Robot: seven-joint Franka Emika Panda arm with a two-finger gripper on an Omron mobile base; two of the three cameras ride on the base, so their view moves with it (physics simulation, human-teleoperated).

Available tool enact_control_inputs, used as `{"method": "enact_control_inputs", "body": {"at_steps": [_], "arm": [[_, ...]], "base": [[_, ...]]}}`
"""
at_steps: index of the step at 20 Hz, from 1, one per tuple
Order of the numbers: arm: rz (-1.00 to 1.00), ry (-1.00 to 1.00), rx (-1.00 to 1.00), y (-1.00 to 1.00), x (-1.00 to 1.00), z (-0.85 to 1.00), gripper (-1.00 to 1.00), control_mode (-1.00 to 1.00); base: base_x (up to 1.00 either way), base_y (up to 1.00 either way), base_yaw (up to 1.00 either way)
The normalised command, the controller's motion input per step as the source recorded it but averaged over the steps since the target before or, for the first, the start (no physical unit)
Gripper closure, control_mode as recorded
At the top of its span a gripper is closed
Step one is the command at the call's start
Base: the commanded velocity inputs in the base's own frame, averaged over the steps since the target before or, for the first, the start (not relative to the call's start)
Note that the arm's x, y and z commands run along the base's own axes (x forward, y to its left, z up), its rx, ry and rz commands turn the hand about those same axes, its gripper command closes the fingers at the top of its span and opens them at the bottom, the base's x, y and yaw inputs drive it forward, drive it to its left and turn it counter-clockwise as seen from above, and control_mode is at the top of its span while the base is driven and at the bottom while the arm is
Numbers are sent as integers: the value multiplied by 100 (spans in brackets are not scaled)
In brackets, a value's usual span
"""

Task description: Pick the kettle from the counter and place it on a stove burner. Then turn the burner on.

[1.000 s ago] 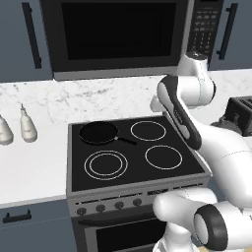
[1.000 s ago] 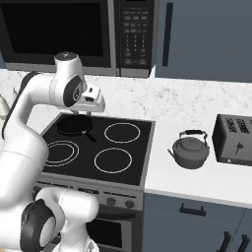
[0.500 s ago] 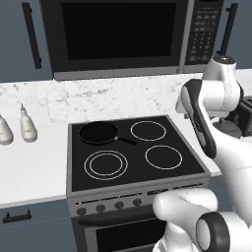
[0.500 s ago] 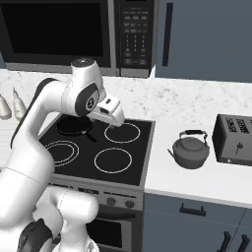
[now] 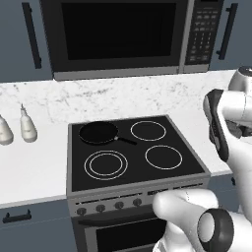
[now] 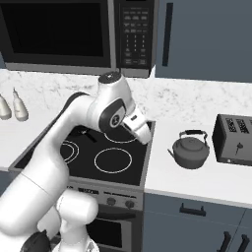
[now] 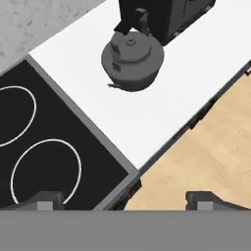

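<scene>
Kettle [image 6: 189, 152] on counter [image 6: 197, 179] (beside toaster [image 6: 234, 140]).

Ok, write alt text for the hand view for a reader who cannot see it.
A dark grey kettle sits on the white counter just beyond the open pincer, with a black toaster right behind it. The black stove with two ring burners lies to the left, wooden floor to the lower right.

Two base views look forward and down from behind the arm, left and right, sharing the stove [image 5: 135, 152]. Hand view looks steeply down, closer, over the worktop [image 7: 147, 117] edge.
</scene>
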Motion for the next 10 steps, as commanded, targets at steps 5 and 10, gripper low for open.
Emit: {"method": "enact_control_inputs", "body": {"at_steps": [5,10], "arm": [[-24,0,19,-100,35,-5,-100,-100],[-2,0,26,-100,68,-7,-100,-100]], "base": [[0,0,0],[0,0,0]]}}
